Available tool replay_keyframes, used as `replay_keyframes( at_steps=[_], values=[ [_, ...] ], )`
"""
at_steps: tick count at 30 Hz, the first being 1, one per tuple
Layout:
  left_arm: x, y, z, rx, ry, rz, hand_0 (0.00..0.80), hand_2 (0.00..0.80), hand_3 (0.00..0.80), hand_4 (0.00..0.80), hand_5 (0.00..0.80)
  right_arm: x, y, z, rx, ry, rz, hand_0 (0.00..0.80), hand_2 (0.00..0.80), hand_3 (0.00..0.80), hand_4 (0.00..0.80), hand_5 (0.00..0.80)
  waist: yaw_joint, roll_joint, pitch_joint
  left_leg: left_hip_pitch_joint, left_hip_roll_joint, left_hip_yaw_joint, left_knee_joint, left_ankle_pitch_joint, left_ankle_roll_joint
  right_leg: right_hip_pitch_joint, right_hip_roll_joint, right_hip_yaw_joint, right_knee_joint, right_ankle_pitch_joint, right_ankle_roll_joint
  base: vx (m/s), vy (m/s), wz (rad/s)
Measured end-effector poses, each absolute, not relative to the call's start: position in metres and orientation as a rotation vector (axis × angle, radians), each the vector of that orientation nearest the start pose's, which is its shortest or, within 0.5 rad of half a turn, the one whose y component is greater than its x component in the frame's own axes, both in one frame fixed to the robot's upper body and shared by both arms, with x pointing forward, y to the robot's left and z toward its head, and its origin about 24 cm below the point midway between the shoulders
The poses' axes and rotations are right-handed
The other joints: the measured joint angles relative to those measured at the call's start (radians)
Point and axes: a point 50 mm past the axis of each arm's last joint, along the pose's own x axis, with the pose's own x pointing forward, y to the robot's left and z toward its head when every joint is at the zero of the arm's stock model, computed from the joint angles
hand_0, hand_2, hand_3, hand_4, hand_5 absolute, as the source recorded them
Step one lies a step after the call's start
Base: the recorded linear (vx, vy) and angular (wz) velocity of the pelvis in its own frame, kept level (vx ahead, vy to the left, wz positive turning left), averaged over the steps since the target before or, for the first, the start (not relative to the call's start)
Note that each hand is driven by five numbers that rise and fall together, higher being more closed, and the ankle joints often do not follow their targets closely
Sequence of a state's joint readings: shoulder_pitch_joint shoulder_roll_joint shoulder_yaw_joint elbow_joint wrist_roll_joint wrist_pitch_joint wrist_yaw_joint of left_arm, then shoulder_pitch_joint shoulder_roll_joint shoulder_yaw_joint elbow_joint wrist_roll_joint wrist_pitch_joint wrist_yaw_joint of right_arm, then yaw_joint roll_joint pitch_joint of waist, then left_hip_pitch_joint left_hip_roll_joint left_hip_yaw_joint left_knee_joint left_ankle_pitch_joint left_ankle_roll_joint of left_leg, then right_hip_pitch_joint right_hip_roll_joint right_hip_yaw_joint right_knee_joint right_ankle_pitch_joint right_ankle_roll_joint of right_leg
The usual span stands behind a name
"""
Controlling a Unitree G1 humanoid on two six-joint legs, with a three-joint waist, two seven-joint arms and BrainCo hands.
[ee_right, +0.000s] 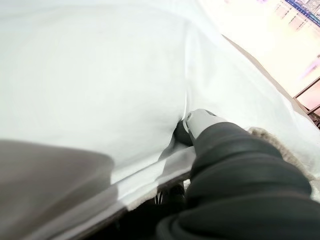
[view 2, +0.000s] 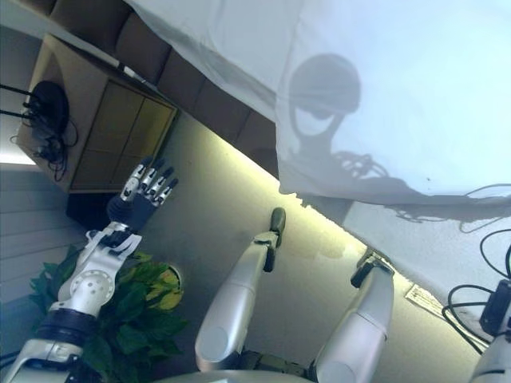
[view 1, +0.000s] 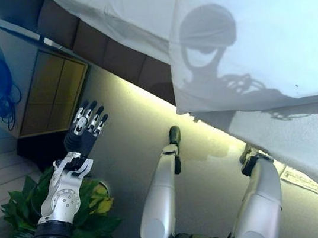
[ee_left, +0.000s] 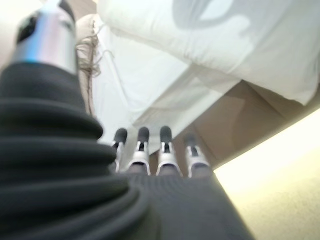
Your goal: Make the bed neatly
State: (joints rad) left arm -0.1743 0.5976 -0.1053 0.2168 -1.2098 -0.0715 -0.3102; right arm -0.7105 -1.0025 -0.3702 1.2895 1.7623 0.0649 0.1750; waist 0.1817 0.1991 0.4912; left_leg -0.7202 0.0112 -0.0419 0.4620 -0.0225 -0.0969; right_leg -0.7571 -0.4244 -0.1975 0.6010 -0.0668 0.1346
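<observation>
A white duvet (view 1: 253, 27) covers the bed across the upper right, its edge hanging over the dark padded bed side (view 1: 107, 52). My left hand (view 1: 87, 128) is raised off the bed's side, fingers straight and empty; in the left wrist view its fingers (ee_left: 150, 150) point at the duvet's hanging edge (ee_left: 165, 100). My right hand shows only in the right wrist view: its thumb (ee_right: 200, 120) presses a fold of the white duvet (ee_right: 100, 85) against the fingers below, and the cloth creases from the pinch.
A wooden bedside cabinet (view 1: 43, 88) with a dark lamp and cables on top stands by the bed's side. A green potted plant (view 1: 87, 219) is on the floor below my left arm. A fringed beige throw (ee_left: 87, 50) lies by the duvet.
</observation>
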Motion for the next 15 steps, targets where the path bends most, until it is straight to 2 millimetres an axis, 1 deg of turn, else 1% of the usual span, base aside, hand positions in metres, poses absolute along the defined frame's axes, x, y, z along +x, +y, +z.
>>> replay_keyframes(
  at_steps=[2,4,6,8,9,11,13,15],
  values=[
    [0.283,0.242,0.082,-0.596,-0.090,-0.269,0.000,0.000,0.000,0.000,0.000,0.251,-0.469,0.151,1.255,-0.543,-0.648,0.800,0.800,0.800,0.800,0.800,0.000,0.000,0.000,0.012,0.002,-0.002,-0.005,0.000,0.000,0.015,0.002,-0.004,-0.004,0.000,0.000,0.018,0.007,0.01],
    [0.283,0.242,0.081,-0.598,-0.090,-0.265,0.000,0.000,0.000,0.000,0.000,0.243,-0.471,0.138,1.246,-0.514,-0.665,0.800,0.800,0.800,0.800,0.800,-0.004,-0.001,0.000,0.038,0.002,-0.003,-0.015,-0.001,0.001,0.045,0.003,-0.009,-0.016,0.000,0.000,0.047,0.016,0.01],
    [0.284,0.241,0.082,-0.601,-0.091,-0.262,0.000,0.000,0.000,0.000,0.000,0.240,-0.469,0.129,1.241,-0.496,-0.665,0.800,0.800,0.800,0.800,0.800,-0.003,-0.004,-0.001,0.063,0.003,-0.004,-0.024,-0.003,0.004,0.074,0.006,-0.014,-0.031,0.003,0.004,0.046,0.014,0.00],
    [0.286,0.240,0.083,-0.605,-0.093,-0.257,0.000,0.000,0.000,0.000,0.000,0.241,-0.464,0.117,1.236,-0.466,-0.658,0.800,0.800,0.800,0.800,0.800,-0.003,-0.013,-0.007,0.082,0.004,-0.005,-0.032,-0.003,0.004,0.095,0.009,-0.017,-0.044,0.004,0.006,0.049,-0.005,-0.02],
    [0.287,0.239,0.084,-0.605,-0.096,-0.253,0.000,0.000,0.000,0.000,0.000,0.240,-0.460,0.106,1.218,-0.434,-0.661,0.800,0.800,0.800,0.800,0.800,-0.007,-0.020,-0.012,0.089,0.007,-0.005,-0.035,-0.003,0.004,0.105,0.013,-0.018,-0.049,0.005,0.007,0.049,-0.023,-0.04],
    [0.289,0.238,0.085,-0.609,-0.095,-0.242,0.000,0.000,0.000,0.000,0.000,0.243,-0.446,0.083,1.213,-0.371,-0.648,0.800,0.800,0.800,0.800,0.800,-0.003,-0.040,-0.022,0.109,0.015,-0.005,-0.039,-0.002,0.000,0.132,0.022,-0.025,-0.064,0.007,0.006,0.036,-0.024,-0.06],
    [0.293,0.234,0.086,-0.607,-0.086,-0.237,0.000,0.000,0.000,0.000,0.000,0.246,-0.428,0.058,1.211,-0.305,-0.621,0.800,0.800,0.800,0.800,0.800,-0.014,-0.065,-0.034,0.135,0.022,-0.005,-0.053,-0.002,0.000,0.160,0.031,-0.029,-0.082,0.010,0.006,0.017,-0.026,-0.06],
    [0.296,0.227,0.078,-0.607,-0.030,-0.243,0.000,0.000,0.000,0.000,0.000,0.250,-0.406,0.033,1.222,-0.228,-0.584,0.800,0.800,0.800,0.800,0.800,-0.024,-0.093,-0.052,0.160,0.028,-0.004,-0.060,-0.004,-0.004,0.186,0.039,-0.032,-0.098,0.010,0.007,-0.017,-0.030,-0.06]
  ],
)
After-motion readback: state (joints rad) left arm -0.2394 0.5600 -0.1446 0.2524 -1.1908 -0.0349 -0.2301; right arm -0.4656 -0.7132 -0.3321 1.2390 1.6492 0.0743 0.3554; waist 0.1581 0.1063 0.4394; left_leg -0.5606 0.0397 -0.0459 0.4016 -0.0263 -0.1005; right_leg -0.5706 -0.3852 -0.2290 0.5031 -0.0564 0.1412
